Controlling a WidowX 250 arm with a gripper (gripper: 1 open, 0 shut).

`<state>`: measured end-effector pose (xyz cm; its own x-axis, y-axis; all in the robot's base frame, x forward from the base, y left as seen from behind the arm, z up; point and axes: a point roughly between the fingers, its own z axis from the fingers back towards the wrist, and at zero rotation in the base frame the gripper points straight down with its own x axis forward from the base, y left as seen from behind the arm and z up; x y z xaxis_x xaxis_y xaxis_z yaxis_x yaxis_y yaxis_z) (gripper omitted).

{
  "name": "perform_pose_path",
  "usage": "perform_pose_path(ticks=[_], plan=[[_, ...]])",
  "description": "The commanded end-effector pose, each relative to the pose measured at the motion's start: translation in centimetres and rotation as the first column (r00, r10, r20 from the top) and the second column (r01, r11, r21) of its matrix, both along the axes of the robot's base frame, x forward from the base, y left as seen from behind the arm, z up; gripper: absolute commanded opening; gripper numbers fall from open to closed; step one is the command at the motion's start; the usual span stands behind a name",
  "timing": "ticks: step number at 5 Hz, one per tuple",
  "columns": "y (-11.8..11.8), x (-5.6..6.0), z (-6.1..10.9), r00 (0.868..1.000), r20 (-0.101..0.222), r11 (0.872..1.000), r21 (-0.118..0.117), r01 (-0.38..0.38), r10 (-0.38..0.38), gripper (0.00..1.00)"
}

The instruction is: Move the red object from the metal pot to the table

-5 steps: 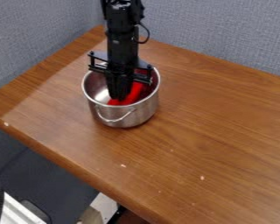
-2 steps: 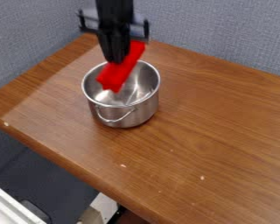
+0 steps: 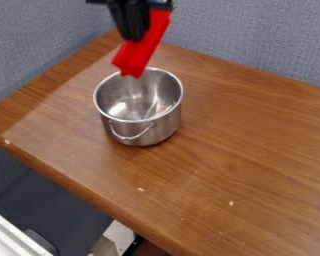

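Note:
The red object [image 3: 141, 50] is a bright red elongated block hanging tilted in the air above the metal pot [image 3: 139, 108]. My gripper [image 3: 140, 22] is at the top edge of the picture, pointing down and shut on the block's upper end; most of the hand is cut off by the frame. The block's lower end is clear of the pot's rim. The shiny steel pot stands on the brown wood-grain table [image 3: 230, 160] at its back left, and I see nothing inside it.
A grey-blue wall runs behind the table. The table's front edge falls off toward the lower left, with dark floor and a pale object below it. Bare wood spreads to the right and front of the pot.
The gripper has risen straight up with the red block, lifting it from inside the pot to above the rim. The pot has stayed in place.

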<state>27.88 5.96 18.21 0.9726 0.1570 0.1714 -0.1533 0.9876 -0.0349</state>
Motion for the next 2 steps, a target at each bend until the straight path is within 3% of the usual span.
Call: perform_pose_path(ticks=[1,2], plan=[[-2.9,-0.3,2.9,0.993,0.085,0.997,0.012,0.081,-0.082,0.0],[-6.2,-0.9,3.8,0.981,0.11,0.987,0.01,0.162,-0.163,0.0]])
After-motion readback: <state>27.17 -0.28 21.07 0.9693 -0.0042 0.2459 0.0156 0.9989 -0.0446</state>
